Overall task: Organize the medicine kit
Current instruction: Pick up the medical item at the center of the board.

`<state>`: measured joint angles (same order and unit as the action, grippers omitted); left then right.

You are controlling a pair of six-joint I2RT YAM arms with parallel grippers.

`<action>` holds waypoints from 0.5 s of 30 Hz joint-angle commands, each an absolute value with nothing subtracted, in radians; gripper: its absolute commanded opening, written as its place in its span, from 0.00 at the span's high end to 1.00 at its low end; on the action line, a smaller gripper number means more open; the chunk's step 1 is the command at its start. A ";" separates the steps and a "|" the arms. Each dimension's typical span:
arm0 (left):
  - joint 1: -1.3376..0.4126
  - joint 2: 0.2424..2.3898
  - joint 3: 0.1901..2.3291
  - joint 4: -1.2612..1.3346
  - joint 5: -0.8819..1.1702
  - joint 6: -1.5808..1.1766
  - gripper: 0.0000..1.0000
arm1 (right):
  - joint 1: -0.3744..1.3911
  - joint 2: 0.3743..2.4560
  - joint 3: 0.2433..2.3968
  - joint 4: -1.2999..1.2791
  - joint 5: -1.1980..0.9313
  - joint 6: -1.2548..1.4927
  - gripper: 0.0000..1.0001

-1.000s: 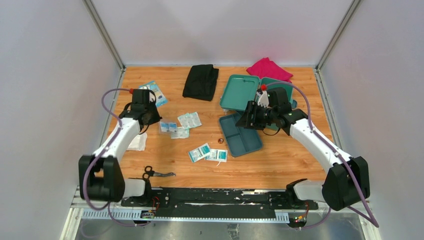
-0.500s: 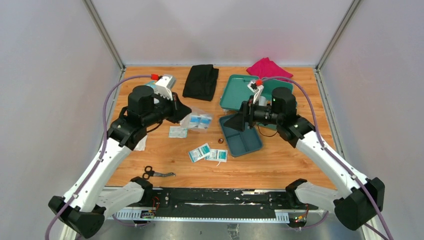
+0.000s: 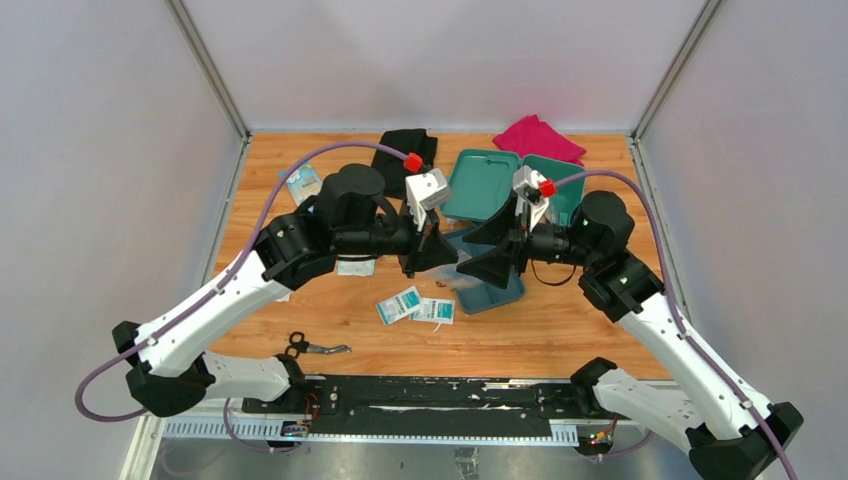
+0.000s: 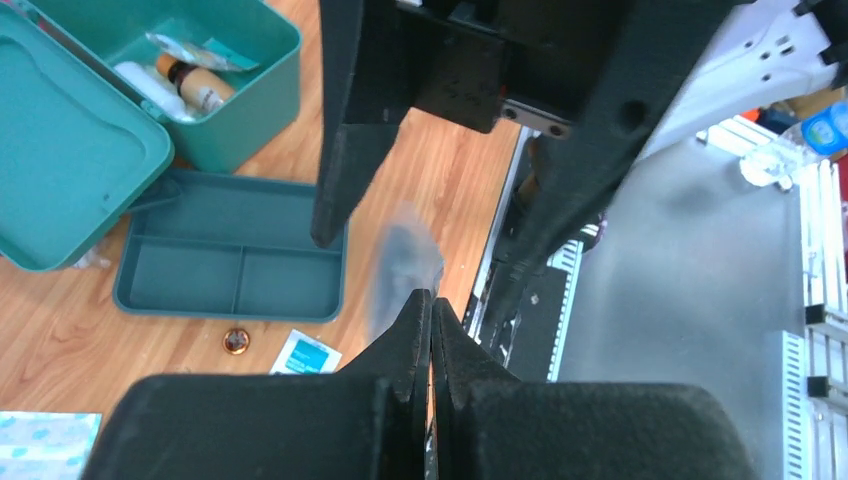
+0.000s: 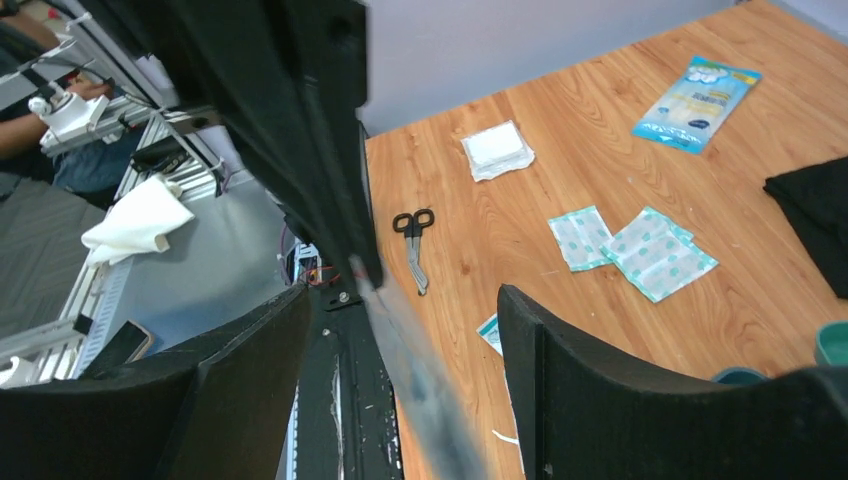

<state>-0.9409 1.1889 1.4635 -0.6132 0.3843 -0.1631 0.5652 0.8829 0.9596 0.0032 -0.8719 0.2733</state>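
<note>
The medicine kit (image 3: 562, 192) is a teal box at the back right with its lid (image 3: 480, 185) open flat; bottles and packets lie inside it (image 4: 220, 90). Its three-compartment tray (image 4: 230, 265) lies on the wood in front. My left gripper (image 3: 448, 260) is shut on a thin clear plastic packet (image 4: 400, 265) and holds it in the air over the tray's near left edge. My right gripper (image 3: 478, 258) is open, facing the left one, with its fingers either side of the same packet (image 5: 425, 385), which is blurred.
Two teal sachets (image 3: 415, 305) lie in front of the tray and a small round copper thing (image 4: 236, 341) next to it. Scissors (image 5: 413, 235), a gauze pad (image 5: 497, 148), dotted plasters (image 5: 640, 245) and a blue packet (image 5: 695, 100) lie to the left. Black cloth (image 3: 395, 150) and pink cloth (image 3: 540, 135) lie at the back.
My left gripper picked the clear packet up from the left-middle of the table and carried it right. My right gripper swung left and rose to meet it, jaws open round it.
</note>
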 commanded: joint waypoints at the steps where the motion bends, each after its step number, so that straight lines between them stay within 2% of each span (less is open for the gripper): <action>1: -0.963 1.217 1.515 -0.688 0.361 -0.101 1.00 | 0.605 0.835 0.958 0.008 -0.907 0.192 0.27; 5: -0.968 1.212 1.531 -0.702 0.365 -0.082 1.00 | 0.606 0.807 0.950 -0.041 -0.893 0.143 0.30; 9: -0.968 1.203 1.540 -0.711 0.370 -0.074 1.00 | 0.607 0.825 0.946 -0.013 -0.999 0.167 0.37; 15: -0.967 1.184 1.542 -0.711 0.386 -0.074 1.00 | 0.620 0.901 0.945 0.034 -1.086 0.192 0.40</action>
